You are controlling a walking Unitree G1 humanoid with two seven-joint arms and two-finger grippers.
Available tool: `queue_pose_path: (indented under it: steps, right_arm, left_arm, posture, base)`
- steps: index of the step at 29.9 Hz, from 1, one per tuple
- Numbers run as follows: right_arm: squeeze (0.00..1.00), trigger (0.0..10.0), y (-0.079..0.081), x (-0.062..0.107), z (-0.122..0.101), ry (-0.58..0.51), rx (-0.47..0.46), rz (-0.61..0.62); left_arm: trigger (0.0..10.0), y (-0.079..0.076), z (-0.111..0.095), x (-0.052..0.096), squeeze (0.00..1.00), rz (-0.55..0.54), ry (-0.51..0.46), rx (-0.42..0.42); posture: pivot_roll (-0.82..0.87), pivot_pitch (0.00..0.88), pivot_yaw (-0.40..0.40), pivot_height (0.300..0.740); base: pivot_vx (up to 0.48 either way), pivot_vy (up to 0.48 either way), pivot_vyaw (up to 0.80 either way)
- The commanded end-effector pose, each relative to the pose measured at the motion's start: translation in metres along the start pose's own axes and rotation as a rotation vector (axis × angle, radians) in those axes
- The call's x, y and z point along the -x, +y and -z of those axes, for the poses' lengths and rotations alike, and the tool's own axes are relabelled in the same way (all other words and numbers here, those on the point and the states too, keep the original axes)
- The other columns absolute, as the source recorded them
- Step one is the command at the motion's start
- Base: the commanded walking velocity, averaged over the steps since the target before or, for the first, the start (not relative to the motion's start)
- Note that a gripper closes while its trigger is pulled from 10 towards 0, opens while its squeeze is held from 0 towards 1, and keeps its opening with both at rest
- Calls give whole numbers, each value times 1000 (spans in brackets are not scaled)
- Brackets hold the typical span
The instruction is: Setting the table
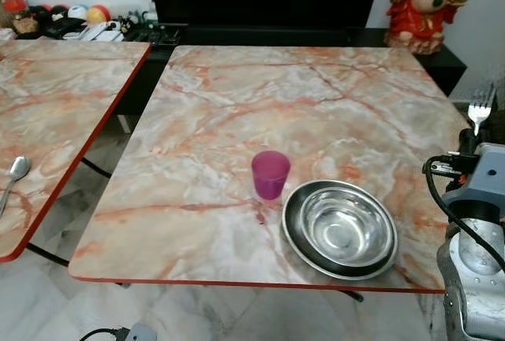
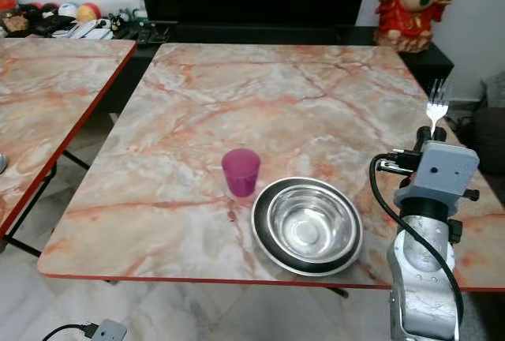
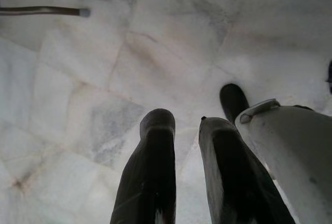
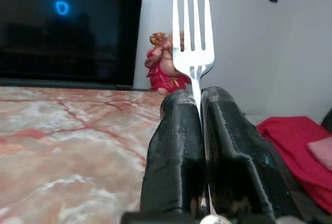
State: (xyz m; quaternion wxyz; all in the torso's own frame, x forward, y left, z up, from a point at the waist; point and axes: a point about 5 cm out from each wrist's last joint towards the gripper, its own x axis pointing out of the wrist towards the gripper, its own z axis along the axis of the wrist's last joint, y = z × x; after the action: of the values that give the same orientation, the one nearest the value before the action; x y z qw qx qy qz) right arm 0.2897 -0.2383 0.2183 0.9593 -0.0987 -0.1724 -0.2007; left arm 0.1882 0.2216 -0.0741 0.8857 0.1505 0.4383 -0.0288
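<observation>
Fork handle is hidden: in the right wrist view only the tines and neck of the fork point(image 4: 193, 42) rise clear of the two black fingers point(image 4: 174, 156), and how far the handle runs down between them cannot be made out. In the head views the right gripper point(image 2: 435, 129) is largely covered by its own grey wrist housing and cable; the fork head shows small above it.

Right gripper: jaws pressed together on the fork neck, holding it. Fork's long axis is upright, tines pointing up. It is held at the right edge of the marble-pattern counter point(image 1: 237, 104), well apart from the dishes.

On the counter near its front edge: a steel bowl point(image 1: 341, 227) nested in a wider steel plate, and a pink cup point(image 1: 270, 174) upright just beside them on the left.

A second counter point(image 1: 55, 104) stands to the left, cut off by the frame; a spoon point(image 1: 13, 174) lies on it, partly out of view.

Left gripper point(image 3: 187, 136): hangs over the pale tiled floor point(image 3: 104, 68), jaws narrowly apart, empty.

Red figurine point(image 1: 426, 1) at the back, head cut off.
</observation>
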Motion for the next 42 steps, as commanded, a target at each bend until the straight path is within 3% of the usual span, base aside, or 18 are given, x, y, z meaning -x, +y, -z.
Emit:
queue_pose_path:
  steps: [1, 4, 6, 10, 13, 18, 21, 23, 25, 36, 42]
  right_arm:
    - [0, 10000, -4, 0, 3, 25, 26, 10]
    - [0, 10000, -12, 1, 7, 51, 58, 6]
    - [0, 10000, -26, 0, 15, 105, 134, 8]
    - [0, 10000, -45, 4, 32, 238, 148, -59]
    - [0, 10000, -49, 5, 36, 280, 111, -84]
    - [0, 10000, -44, 12, 49, 405, 44, -226]
    - [0, 10000, -42, 12, 52, 408, 42, -233]
    - [0, 10000, -35, 15, 60, 459, -18, -301]
    - [0, 10000, -33, 15, 63, 471, 2, -331]
    - [0, 10000, -44, -3, 87, 558, 15, -331]
    - [0, 10000, -34, -12, 94, 567, -73, -366]
  left_arm:
    - [10000, 0, 8, 2, 0, 4, 30, -1]
    - [10000, 0, 8, 2, 0, 5, 30, 0]
    - [10000, 0, 8, 2, 0, 5, 29, 3]
    - [10000, 4, 8, 2, 0, 2, 31, 3]
    - [10000, 6, 8, 2, 0, -1, 30, 4]
    - [10000, 8, 4, 1, 0, 6, 23, 3]
    - [10000, 8, 3, 1, 0, 11, 20, 5]
    - [10000, 8, 1, 1, 0, 22, 12, 8]
    - [10000, 7, 0, 0, 0, 27, 11, 10]
    - [10000, 7, 1, 1, 0, 47, 9, 17]
    - [10000, 5, -1, 0, 0, 66, 5, 5]
  posture:
    - [-54, 131, -1, 740]
    - [-54, 133, 1, 740]
    - [-57, 136, 1, 740]
    - [-68, 141, 6, 740]
    - [-71, 144, 8, 740]
    - [-71, 142, 15, 740]
    - [-69, 144, 15, 740]
    - [-66, 144, 17, 740]
    - [-66, 144, 17, 740]
    - [-51, 157, 28, 740]
    - [-55, 161, 38, 740]
  base:
    - [0, 0, 0]
    - [0, 0, 0]
    - [0, 0, 0]
    - [0, 0, 0]
    - [0, 0, 0]
    - [0, 0, 0]
    - [0, 0, 0]
    - [0, 0, 0]
    - [0, 0, 0]
    - [0, 0, 0]
    - [0, 0, 0]
